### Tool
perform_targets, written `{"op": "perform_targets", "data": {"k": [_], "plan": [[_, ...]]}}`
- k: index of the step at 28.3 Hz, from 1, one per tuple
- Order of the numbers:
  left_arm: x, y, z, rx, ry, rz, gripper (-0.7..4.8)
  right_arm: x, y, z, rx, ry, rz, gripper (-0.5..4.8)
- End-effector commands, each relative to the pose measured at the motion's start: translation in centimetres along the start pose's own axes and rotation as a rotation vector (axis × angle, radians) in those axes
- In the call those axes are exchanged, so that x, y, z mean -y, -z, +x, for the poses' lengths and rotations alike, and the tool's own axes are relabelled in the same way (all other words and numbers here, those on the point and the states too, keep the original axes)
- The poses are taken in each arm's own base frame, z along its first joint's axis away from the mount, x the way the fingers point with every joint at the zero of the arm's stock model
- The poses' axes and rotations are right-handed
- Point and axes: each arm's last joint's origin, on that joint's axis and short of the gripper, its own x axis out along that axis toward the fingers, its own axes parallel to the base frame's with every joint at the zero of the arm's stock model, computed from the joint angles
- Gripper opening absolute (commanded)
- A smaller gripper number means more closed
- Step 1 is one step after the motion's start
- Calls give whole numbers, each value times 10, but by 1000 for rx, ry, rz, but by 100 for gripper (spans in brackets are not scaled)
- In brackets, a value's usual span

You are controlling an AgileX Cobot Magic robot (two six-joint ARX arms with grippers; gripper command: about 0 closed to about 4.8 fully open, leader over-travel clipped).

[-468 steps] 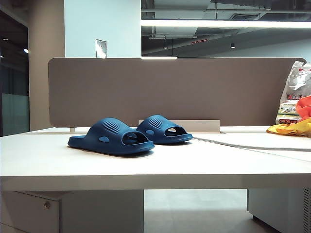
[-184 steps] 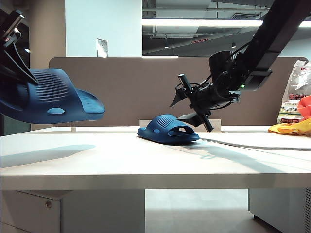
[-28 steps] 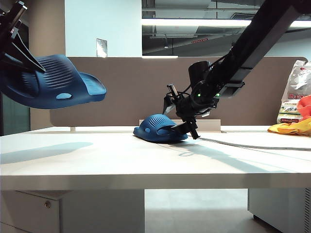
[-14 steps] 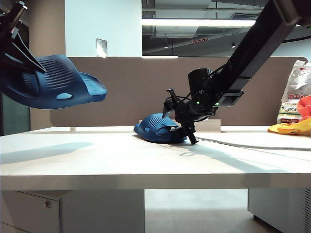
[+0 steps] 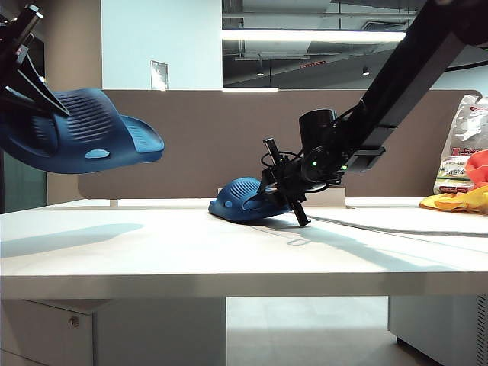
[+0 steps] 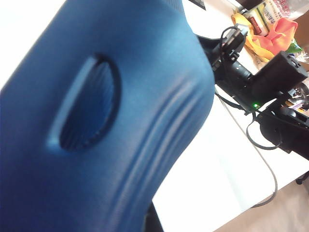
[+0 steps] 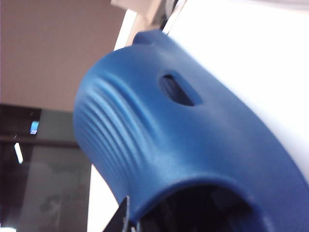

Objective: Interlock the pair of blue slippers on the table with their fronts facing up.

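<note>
Clamping shut on the second slipper, the right gripper now has it.
Left gripper, at nine o'clock, holds the first slipper aloft above the table; both are ready for interlocking.

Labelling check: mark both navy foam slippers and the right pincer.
Raised navy foam slipper (image 5: 84, 137): exterior view, ribbed strap.
Navy foam slipper on the white table (image 5: 242, 200): exterior view, strap side.
Right pincer (image 5: 286, 204): exterior view, between fingertips, at that slipper's opening.
</note>
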Motion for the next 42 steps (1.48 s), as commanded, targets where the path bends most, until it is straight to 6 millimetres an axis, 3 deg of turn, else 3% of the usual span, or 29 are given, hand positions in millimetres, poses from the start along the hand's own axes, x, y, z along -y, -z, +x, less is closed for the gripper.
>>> {"op": "perform_targets", "data": {"k": [1, 6, 14, 27, 34, 38, 42], "plan": [[2, -2, -1, 16, 9, 28, -6, -3, -6, -3, -67, -48, -33, -5], [2, -2, -1, 16, 6, 35, -6, -13, -14, -9, -101, -78, -69, -5], [-7, 0, 7, -10, 5, 11, -6, -51, -22, -30, -172, -47, -219, -5], [-9, 0, 10, -16, 5, 7, -6, -104, -32, -96, -331, 223, -505, -5], [-15, 6, 9, -43, -150, -42, -6, -122, -43, -135, -378, 351, -653, -5], [-15, 10, 10, -64, -212, -32, -6, -134, -49, -152, -395, 350, -703, -5], [-6, 9, 12, -104, -165, -21, -6, -149, -51, -166, -442, 245, -715, -5]]}}
